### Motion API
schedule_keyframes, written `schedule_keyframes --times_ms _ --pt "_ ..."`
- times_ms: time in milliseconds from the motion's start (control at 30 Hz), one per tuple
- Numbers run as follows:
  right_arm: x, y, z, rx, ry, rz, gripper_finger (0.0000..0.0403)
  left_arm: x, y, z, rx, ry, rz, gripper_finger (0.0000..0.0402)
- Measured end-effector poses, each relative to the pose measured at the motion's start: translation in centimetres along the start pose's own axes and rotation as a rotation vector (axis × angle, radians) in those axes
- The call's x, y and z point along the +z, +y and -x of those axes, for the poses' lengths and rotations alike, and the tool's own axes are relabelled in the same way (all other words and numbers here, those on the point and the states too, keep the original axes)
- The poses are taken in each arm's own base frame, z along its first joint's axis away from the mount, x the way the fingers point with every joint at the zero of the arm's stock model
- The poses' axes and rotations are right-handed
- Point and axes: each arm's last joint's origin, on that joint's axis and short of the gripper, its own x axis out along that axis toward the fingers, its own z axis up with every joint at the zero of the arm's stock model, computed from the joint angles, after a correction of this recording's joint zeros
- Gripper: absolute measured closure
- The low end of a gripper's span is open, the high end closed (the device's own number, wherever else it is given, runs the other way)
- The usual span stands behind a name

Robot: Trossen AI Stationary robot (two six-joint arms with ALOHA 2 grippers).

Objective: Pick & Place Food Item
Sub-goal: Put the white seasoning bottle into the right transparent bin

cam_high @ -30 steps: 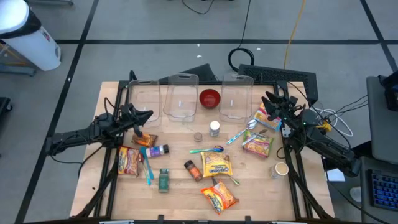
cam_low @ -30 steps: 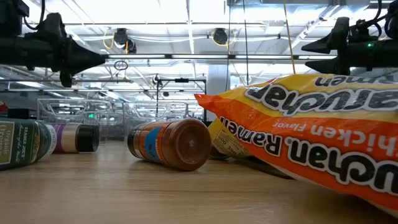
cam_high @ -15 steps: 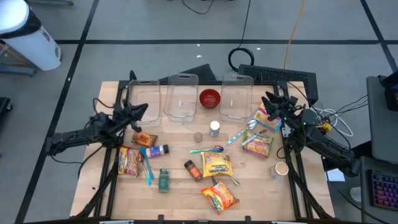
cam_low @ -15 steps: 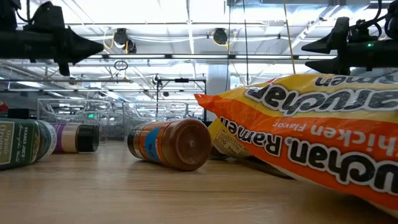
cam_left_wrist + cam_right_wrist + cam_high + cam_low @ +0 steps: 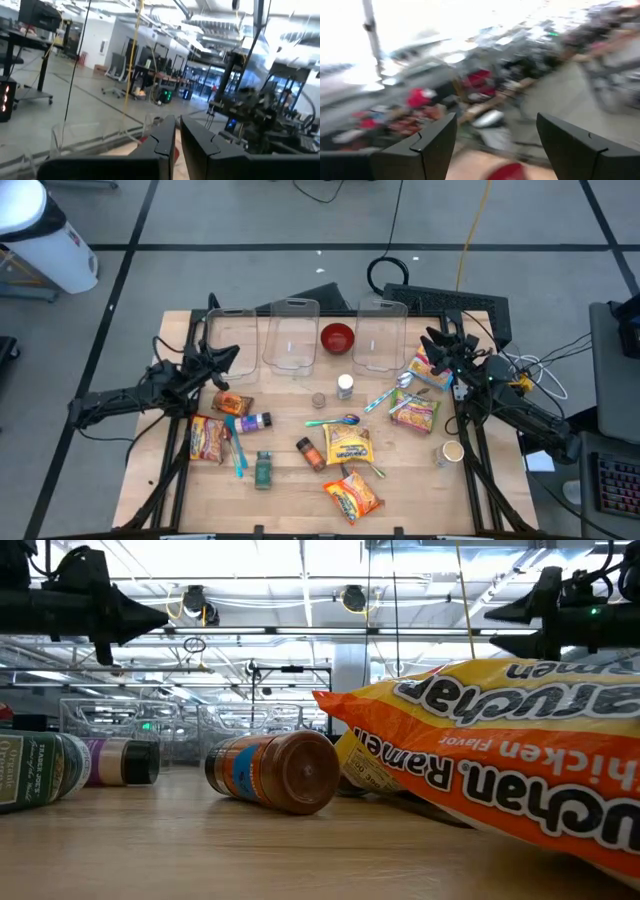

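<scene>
Left end effector (image 5: 228,358) closed and empty, above a snack packet (image 5: 232,404). Right end effector (image 5: 432,340) open, empty, over the table (image 5: 290,485) edge. Risk: descending with closed fingers shoves the packet instead of gripping it.

This is a robotics lab in a large open industrial hall. A wooden table (image 5: 300,480) stands on a grey floor marked with black tape lines (image 5: 130,240), cables (image 5: 470,230) trailing at twelve o'clock. Beyond it, other metal-framed workstations (image 5: 150,75), monitors (image 5: 40,12) and ceiling strip lights (image 5: 300,560) fill the room.
</scene>
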Motion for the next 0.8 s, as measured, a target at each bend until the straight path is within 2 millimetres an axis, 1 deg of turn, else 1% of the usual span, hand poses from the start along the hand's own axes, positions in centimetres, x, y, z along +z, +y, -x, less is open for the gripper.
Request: schedule_keyframes --times_ms 100,133,200,333,433,500,567,700,800 --pt "0.7 1.0 -0.2 0.219 0.0 0.01 0.0138 -0.4 0.0 -0.3 0.007 0.033 -0.026 0.0342" --pt "0.8 1.2 -0.3 0.264 0.008 0.013 0.0138 -0.5 0.0 -0.3 0.009 0.041 -0.032 0.0329" --pt "1.1 1.5 -0.7 0.295 0.053 0.017 0.0138 -0.5 -0.1 -0.5 0.008 0.038 -0.033 0.0301" --pt "3.3 2.9 -2.4 0.34 0.061 0.066 0.0138 -0.4 -0.2 -0.8 0.003 0.031 -0.033 0.0232" --pt "3.4 4.0 -4.5 0.394 0.157 0.116 0.0138 -0.2 -0.4 -1.0 -0.04 0.009 -0.048 0.0185" --pt "3.5 5.2 -6.3 0.459 0.193 0.164 0.0138 0.0 -0.6 -1.0 -0.074 -0.013 -0.061 0.0161" --pt "3.1 6.4 -8.2 0.505 0.246 0.226 0.0138 0.3 -0.8 -1.0 -0.114 -0.038 -0.086 0.0143" --pt "1.3 8.8 -12.0 0.595 0.344 0.341 0.0138 0.6 -1.0 -1.0 -0.177 -0.064 -0.097 0.0122" --pt "0.4 10.5 -14.5 0.647 0.38 0.415 0.0137 0.6 -1.2 -0.9 -0.234 -0.06 -0.086 0.012"
